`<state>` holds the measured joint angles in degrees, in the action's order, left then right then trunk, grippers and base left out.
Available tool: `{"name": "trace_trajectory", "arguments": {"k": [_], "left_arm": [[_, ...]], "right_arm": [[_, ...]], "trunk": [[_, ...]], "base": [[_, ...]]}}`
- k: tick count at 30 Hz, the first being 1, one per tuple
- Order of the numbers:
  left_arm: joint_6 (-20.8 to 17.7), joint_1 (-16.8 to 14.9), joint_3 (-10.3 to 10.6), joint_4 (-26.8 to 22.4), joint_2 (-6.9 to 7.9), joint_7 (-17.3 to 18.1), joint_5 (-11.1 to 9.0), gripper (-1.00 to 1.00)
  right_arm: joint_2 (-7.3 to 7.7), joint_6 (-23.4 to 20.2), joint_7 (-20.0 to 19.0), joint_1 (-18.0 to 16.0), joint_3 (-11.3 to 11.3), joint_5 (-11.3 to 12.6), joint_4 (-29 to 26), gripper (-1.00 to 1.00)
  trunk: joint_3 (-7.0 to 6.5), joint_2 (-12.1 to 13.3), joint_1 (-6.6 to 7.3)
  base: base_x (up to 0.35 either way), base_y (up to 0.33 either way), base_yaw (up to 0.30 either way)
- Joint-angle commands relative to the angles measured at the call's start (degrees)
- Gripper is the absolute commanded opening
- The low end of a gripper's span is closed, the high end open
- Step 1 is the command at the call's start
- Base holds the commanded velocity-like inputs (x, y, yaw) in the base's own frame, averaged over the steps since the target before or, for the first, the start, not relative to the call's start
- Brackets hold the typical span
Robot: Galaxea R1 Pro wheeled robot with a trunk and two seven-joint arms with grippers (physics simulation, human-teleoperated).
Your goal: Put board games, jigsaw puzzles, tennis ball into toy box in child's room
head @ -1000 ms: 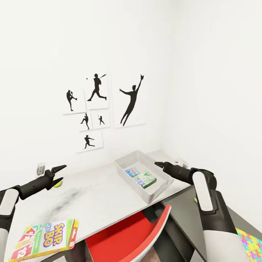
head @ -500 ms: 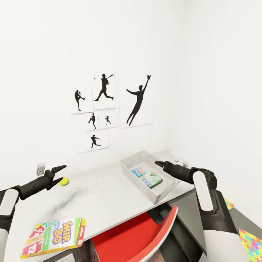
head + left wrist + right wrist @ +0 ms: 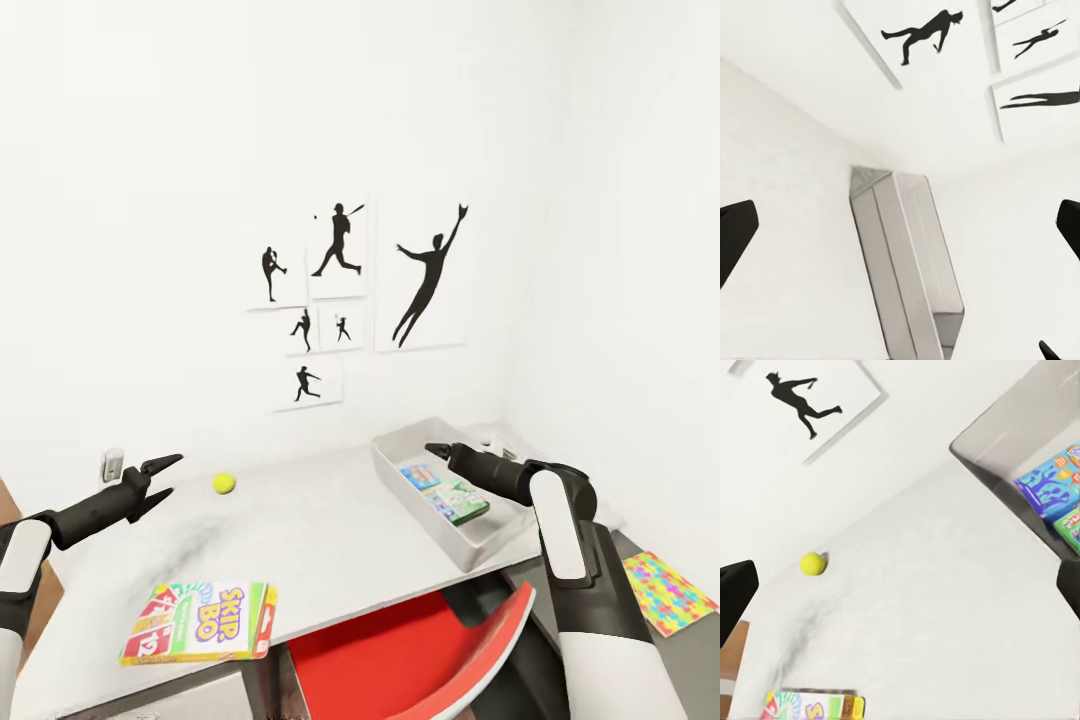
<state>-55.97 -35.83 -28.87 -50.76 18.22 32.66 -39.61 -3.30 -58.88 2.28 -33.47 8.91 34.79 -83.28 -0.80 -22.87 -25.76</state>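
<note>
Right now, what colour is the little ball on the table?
Yellow-green. The tennis ball shows best in the right wrist view.

right gripper point(image 3: 433, 451) hides part of toy box point(image 3: 405, 441) near wall in head view; green game box point(image 3: 462, 500) in it partly covered by right arm, lettering too small to read; blue game box point(image 3: 1050, 489) and green one cut by picture edge in right wrist view; puzzle board point(image 3: 668, 592) at far right partly behind right arm; red chair point(image 3: 420, 655) cut off at bottom edge; Skip-Bo box point(image 3: 814, 706) cut by edge in right wrist view; left gripper fingers point(image 3: 735, 236) run off the frame; small wall outlet point(image 3: 114, 463) too small to tell detail
</note>
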Motion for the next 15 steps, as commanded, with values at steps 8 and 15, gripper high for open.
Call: {"name": "trace_trajectory", "arguments": {"k": [8,15], "left_arm": [[-0.28,-0.05,-0.13,0.05,-0.02,0.30,0.28,1.00],[-0.28,-0.04,-0.13,0.05,-0.02,0.30,0.24,1.00]], "right_arm": [[-0.04,-0.27,0.20,-0.02,0.14,0.36,-0.04,1.00],[-0.04,-0.27,0.18,-0.02,0.14,0.36,-0.04,1.00]], "trunk": [[0.03,-0.05,-0.02],[0.03,-0.05,-0.02]], "base": [[-0.058,0.068,0.291],[-0.010,0.051,0.153]]}}
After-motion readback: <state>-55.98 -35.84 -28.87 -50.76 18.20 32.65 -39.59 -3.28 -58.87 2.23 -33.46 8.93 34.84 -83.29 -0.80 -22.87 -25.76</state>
